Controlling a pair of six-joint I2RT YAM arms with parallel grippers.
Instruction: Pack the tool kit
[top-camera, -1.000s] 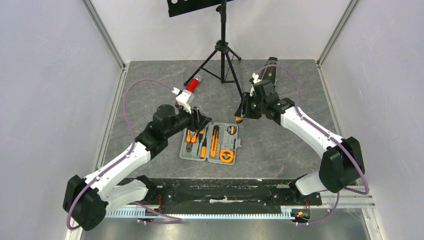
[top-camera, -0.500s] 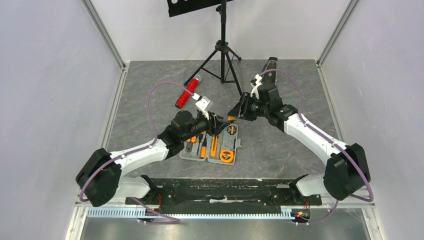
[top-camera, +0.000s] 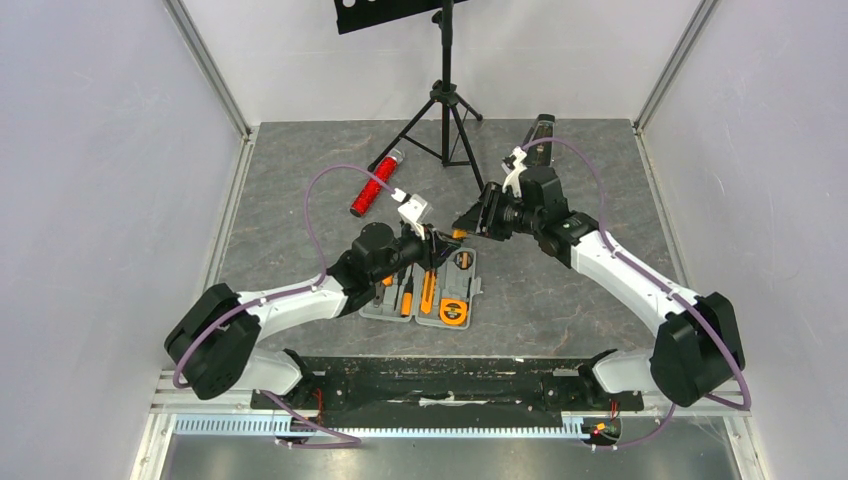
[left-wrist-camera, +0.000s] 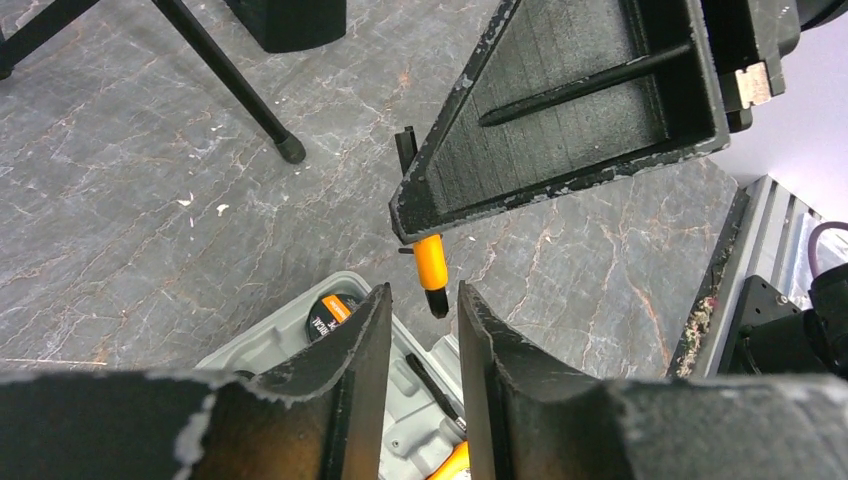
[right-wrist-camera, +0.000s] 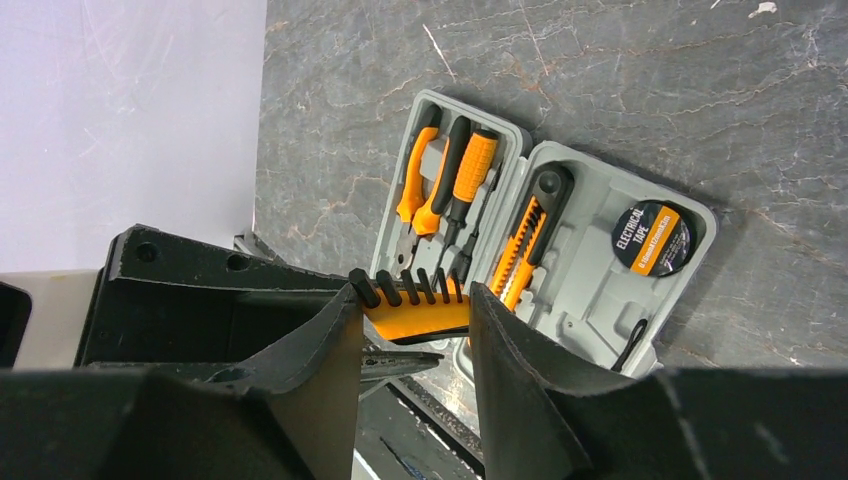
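Since a second ago: the left arm has been swung inward from the case's left side to its far edge. The right arm has been shifted slightly toward it.

Top view: left gripper (top-camera: 437, 243) and right gripper (top-camera: 468, 222) are set nose to nose above the far rim of the open tool kit case (top-camera: 474, 296), which lies flat at mid-table. An orange bit holder (top-camera: 460, 236) is glimpsed between them. The red cylinder (top-camera: 372, 187) lies well apart.

Left wrist view: the left jaws stand apart with a narrow gap, and nothing is gripped. The holder's orange end projects from the right finger just ahead of that gap, not yet inside it.

Right wrist view: the right jaws are clamped on the holder, its black bits in a row. Below, pliers (right-wrist-camera: 415, 195), screwdriver (right-wrist-camera: 472, 165), knife (right-wrist-camera: 525, 235) and tape roll (right-wrist-camera: 652, 238) are seated. Bare grey moulding is left beside the knife.

Judged step: a hand-over or regrasp, late in packing. The next move calls for the left jaws to be advanced around the orange end and closed before the right grip is eased. A misaligned approach could drop the piece.
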